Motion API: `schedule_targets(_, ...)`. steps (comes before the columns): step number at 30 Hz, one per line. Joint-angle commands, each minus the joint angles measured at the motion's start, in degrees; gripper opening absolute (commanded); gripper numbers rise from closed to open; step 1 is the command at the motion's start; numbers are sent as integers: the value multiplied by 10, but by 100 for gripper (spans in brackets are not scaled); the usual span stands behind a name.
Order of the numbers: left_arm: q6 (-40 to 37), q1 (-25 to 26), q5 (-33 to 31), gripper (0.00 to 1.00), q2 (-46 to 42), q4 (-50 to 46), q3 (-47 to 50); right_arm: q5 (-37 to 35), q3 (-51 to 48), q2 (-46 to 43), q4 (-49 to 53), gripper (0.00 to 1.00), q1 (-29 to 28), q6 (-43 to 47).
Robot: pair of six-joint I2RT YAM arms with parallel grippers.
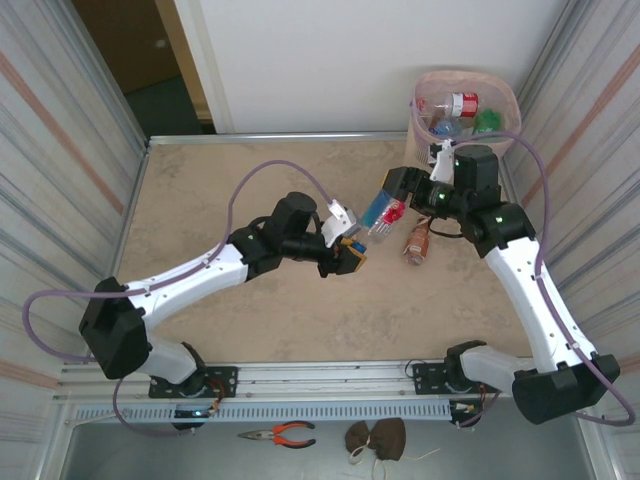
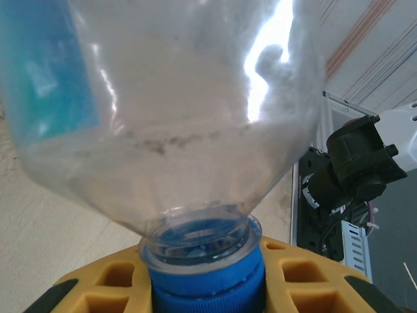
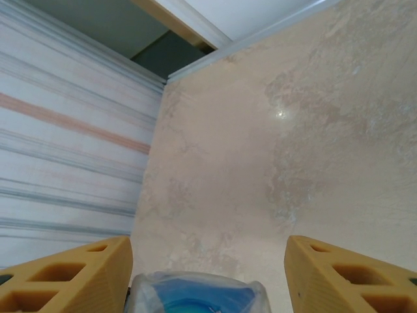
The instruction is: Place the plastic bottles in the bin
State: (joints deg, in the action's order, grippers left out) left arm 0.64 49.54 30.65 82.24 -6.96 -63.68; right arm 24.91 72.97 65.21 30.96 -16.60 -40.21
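Clear bottle (image 1: 383, 212) held by its cap above the worktop (image 1: 300, 330).
The blue cap (image 2: 207, 277) is clamped in the closed left tool (image 1: 348, 258). The long axis runs far-right, the base between the part-open right tool's (image 3: 208, 267) fingers (image 3: 71, 277). The bin (image 1: 507, 100) stands far right.

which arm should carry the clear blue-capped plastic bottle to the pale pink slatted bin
Right: the bin stands on its side, and the right gripper, open, straddles the bottle's base. The left gripper clamps the cap.
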Motion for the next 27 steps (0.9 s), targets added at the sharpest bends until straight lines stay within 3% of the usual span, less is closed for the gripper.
schedule_targets(1, -13, -4, 12, 21, 0, 11, -21, -14, 15, 4, -11, 58, -8, -9)
schedule_targets(8, -12, -7, 11, 24, -1, 12, -23, -26, 17, 2, -9, 47, -12, -9)
schedule_targets(18, 2, -16, -10, 58, -44, 32, -4, -61, 40, -3, -11, 42, 0, -4)
schedule_targets(22, 4, -21, -20, 62, -74, 37, 15, -54, 68, 3, -11, 41, 42, 0)
schedule_targets(27, 7, -26, -32, 63, -101, 38, 37, -22, 133, 27, -20, 42, 139, -3)
